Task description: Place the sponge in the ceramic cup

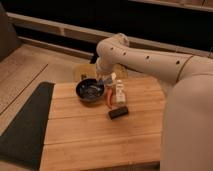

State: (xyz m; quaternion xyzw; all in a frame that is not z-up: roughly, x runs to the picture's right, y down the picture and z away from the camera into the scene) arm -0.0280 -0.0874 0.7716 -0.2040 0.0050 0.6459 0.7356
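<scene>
Gripper (106, 81) hovered just beside the dark bowl (78, 90), grip unreadable; whether the blue sponge (92, 91) was held couldn't be told, nor whether placing it in the cup was due.

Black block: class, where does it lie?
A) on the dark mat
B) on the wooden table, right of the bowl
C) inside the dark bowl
B: the black block lies on the wooden table, right of the bowl; the gripper is by the bowl's far right rim.

Whether the sponge (92, 90) lies in the hand, just beside the cup, can't be told.
</scene>
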